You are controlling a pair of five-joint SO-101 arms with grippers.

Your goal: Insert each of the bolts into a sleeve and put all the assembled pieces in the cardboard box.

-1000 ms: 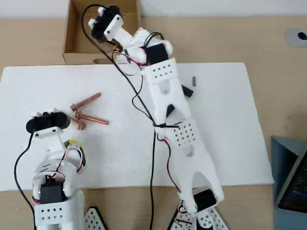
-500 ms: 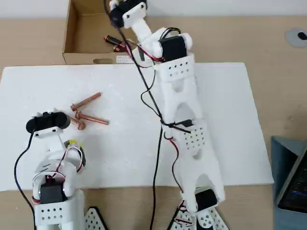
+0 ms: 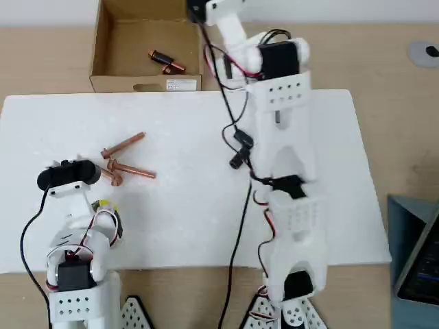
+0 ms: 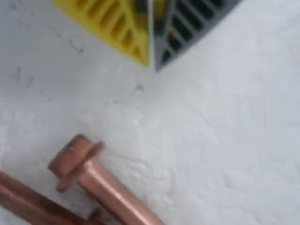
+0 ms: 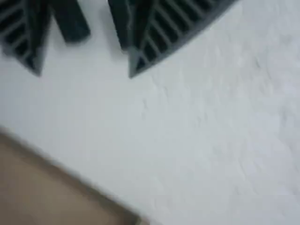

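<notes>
— Where do we find the cardboard box (image 3: 130, 34)?

— At the far edge of the table (image 3: 398, 89), just past the white mat (image 3: 171, 219). Inside it we see two assembled pieces (image 3: 167, 62), dark at one end and copper at the other. They lie on the box floor, toward the side nearer the right arm (image 3: 285, 103).

— And the loose parts?

— We count three bolts (image 3: 124, 145) on the mat, close together and well apart from the box. Two of them lie with their heads just beside each other. The third lies at an angle on the side toward the box.

— How does the left pincer (image 4: 152, 63) stand?

— Its yellow finger (image 4: 112, 23) and grey finger (image 4: 187, 23) meet at the tips, so we call it closed, with nothing between them. It hangs over the mat just beside the bolts. In the left wrist view, one bolt's head lies near the tips but apart from them. We cannot tell whether the tips touch the mat.

— And the right pincer (image 5: 84, 70)?

— We see its dark fingers (image 5: 159, 33) spread apart, gripping nothing. The right arm stretches across the mat to the far edge of the table, next to the box's corner. Below those fingers we see a white surface and a brown strip.
</notes>
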